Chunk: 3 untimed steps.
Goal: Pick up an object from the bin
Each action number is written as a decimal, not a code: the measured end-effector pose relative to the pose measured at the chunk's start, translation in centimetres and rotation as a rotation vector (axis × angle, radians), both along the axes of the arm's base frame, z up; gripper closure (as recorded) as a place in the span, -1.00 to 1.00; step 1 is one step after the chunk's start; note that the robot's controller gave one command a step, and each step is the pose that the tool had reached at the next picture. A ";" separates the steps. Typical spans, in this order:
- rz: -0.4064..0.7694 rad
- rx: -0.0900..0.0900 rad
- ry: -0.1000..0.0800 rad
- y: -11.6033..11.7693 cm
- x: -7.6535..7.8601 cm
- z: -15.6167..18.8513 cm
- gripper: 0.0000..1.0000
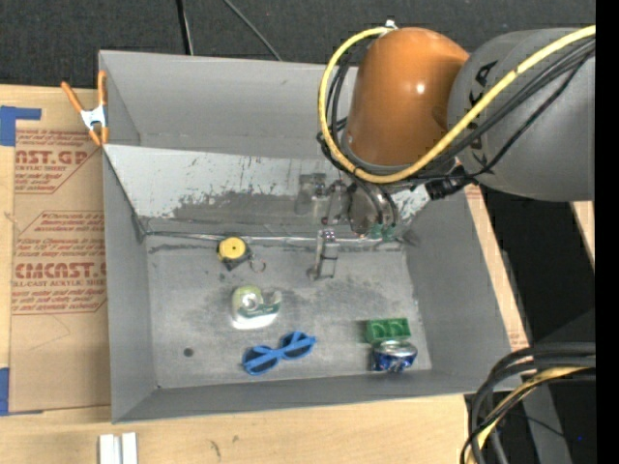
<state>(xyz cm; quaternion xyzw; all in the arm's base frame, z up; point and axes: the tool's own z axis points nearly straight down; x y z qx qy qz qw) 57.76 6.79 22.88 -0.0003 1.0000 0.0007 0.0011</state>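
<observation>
Orange cover [406, 95] on the robot's wrist, ringed by yellow and black cables [334, 114], looms over the grey bin [193, 104] as the grey arm [542, 114] reaches in across the right rim.

Below the cover the pincer [325, 254] hangs over bare, scuffed floor nr the foot of the far wall, a little right of ctr. Whether it is open or closed cannot be told from this angle. It stands apart from every loose thing in the bin.

Nearest to it are two items. A small yellow disc [231, 249] lies along the same far wall, toward the left wall. A white-and-green tape roll [255, 304] sits nr the bin's middle, btwn the disc and the near wall. Neither touches the pincer, and the two lie apart from each other.

Along the near wall, left to right: blue toy glasses [279, 352] lie flat at approx the wall's midpoint, just beside the roll on its near-wall side. Toward the near right corner sits a green block [388, 331] w/ a crushed blue can [392, 358] right against it on the near-wall side; whether the two touch cannot be told. Block and can lie well apart from the pincer, w/ open floor btwn them.
</observation>
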 end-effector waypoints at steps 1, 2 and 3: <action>0.046 -0.002 0.013 2.6 -7.0 -11.1 -1.00; 0.129 0.000 -0.006 2.5 -6.7 -15.9 -1.00; 0.129 0.000 -0.009 2.5 -6.5 -15.5 1.00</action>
